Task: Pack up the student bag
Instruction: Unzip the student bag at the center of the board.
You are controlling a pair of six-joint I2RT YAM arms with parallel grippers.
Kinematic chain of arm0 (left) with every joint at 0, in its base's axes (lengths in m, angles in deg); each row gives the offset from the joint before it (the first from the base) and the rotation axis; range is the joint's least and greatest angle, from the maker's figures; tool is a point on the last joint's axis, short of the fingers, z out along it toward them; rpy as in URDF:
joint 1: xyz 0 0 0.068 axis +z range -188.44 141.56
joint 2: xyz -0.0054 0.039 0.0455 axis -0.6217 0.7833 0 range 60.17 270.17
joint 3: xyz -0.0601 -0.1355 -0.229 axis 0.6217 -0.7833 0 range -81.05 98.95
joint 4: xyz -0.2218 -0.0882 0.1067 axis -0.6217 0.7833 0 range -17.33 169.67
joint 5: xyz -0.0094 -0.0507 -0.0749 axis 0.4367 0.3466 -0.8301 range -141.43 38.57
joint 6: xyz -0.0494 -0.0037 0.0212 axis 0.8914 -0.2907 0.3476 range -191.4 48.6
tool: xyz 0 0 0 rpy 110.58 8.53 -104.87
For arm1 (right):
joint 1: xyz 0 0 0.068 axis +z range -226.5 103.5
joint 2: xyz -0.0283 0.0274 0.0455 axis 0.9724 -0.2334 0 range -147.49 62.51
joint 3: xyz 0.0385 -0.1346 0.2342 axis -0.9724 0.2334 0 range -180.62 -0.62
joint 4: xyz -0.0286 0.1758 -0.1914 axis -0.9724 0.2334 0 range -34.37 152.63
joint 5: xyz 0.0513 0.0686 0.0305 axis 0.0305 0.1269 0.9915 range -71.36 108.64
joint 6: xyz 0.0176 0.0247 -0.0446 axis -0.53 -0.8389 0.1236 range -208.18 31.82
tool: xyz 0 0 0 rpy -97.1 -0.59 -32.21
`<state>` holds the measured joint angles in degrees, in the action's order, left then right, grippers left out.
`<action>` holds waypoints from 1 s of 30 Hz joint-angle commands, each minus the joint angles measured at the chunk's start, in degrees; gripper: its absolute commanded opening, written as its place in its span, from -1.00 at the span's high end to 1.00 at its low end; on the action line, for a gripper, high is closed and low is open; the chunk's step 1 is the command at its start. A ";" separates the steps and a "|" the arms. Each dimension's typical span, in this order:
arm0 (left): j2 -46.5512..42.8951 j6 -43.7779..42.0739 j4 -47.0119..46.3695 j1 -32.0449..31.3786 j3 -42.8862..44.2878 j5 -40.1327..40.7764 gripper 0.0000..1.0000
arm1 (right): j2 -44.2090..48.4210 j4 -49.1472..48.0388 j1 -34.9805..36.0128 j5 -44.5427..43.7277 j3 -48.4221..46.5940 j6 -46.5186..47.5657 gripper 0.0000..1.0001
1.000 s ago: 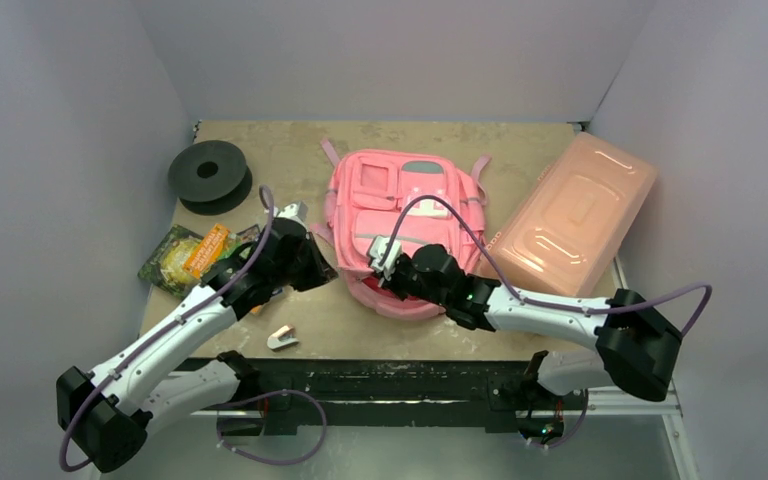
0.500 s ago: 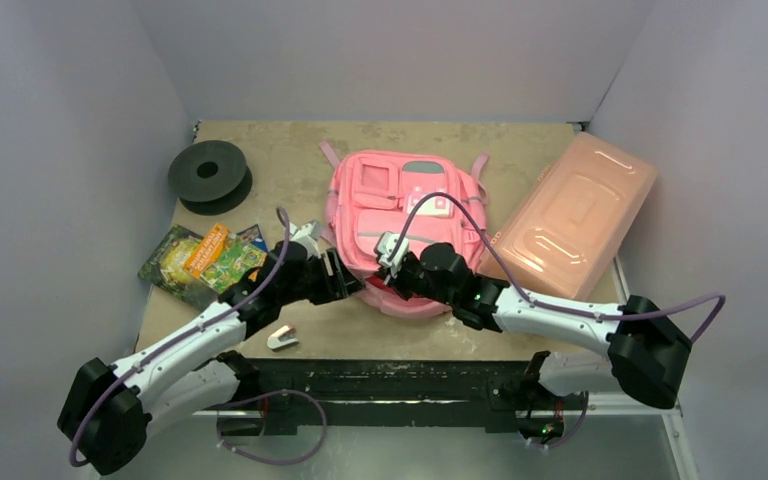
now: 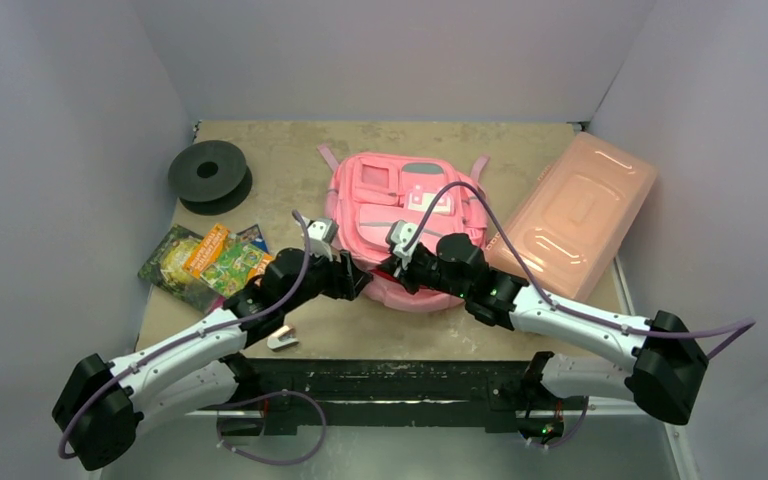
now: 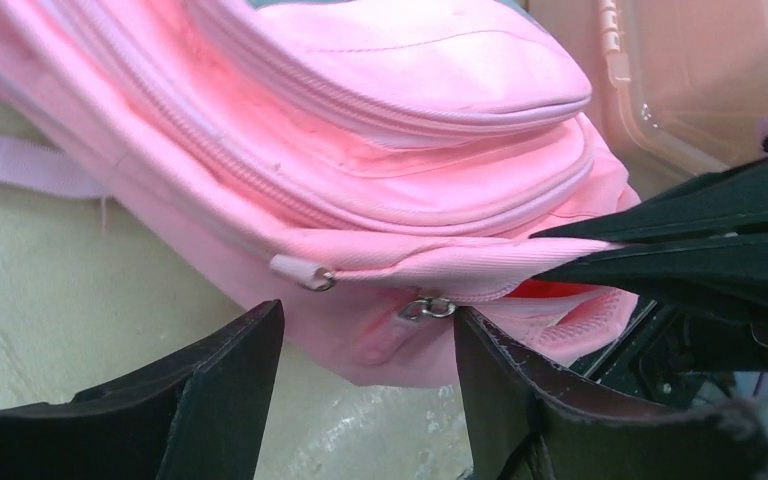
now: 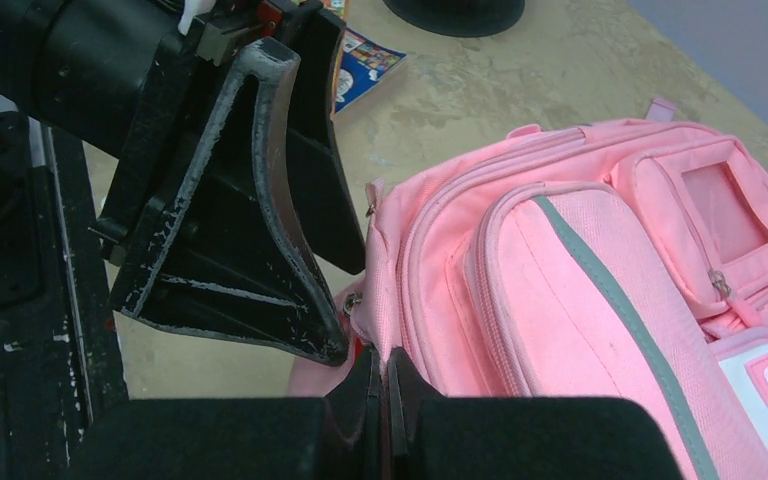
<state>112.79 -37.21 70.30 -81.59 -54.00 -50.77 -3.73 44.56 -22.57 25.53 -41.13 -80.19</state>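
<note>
Fingers (image 4: 222,385) of the left gripper (image 3: 360,283) stand wide apart and hold nothing. The near bottom corner of the pink backpack (image 3: 405,215) sits just beyond their tips. A metal zip pull (image 4: 426,308) shows in the gap between them, and a pink zip tab (image 4: 300,272) lies just above the left-hand finger. Whether either finger touches the fabric I cannot tell.

Facing them, the right gripper (image 3: 393,270) is pinched closed on the backpack's bottom edge. Its fingers (image 4: 680,270) meet on a fold of pink cloth right beside the left gripper's tips, with a sliver of red under the fold.

The backpack lies flat on the table (image 3: 290,160), front pockets up, stretching away from both sets of fingers. A salmon plastic box (image 3: 572,212) lies beyond the right fingers, close beside the backpack. Colourful packets (image 3: 205,262) and a black spool (image 3: 209,175) lie well apart from the left fingers, on their outer side. A small white object (image 3: 281,339) lies behind those fingers, near the arm.
</note>
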 commanded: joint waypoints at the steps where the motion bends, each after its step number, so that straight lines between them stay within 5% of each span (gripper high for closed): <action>1: -0.07 -9.94 -13.41 -0.55 -1.51 -4.90 -0.24 | 2.27 -5.04 0.12 4.42 -3.60 -0.36 1.00; 6: 4.45 -12.65 -10.68 -0.53 2.32 -13.39 0.09 | 2.63 -5.01 0.12 4.79 -3.61 0.16 1.00; 10: 5.32 -11.37 -12.02 -0.57 1.32 -12.47 0.20 | 2.95 -5.16 -0.04 4.79 -3.47 0.76 1.00; 14: 5.15 -10.84 -10.76 -0.53 1.43 -11.49 0.64 | 3.08 -5.32 -0.83 4.79 -3.03 1.21 1.00; 20: 3.22 -9.27 -6.92 -0.57 0.98 -7.74 0.84 | 5.45 -5.51 -5.69 7.18 -2.41 0.34 1.00; 26: 4.70 -7.83 -11.30 -0.53 0.72 -12.72 0.35 | 5.92 -4.47 -7.09 9.93 -2.97 0.33 1.00; 30: 6.81 -6.63 -14.60 -0.56 1.08 -15.28 0.33 | 6.29 -4.87 -7.10 10.27 -2.25 -0.05 1.00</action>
<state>117.73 -45.23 59.63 -81.97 -53.93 -61.83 -0.41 46.94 -29.30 33.90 -41.13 -79.69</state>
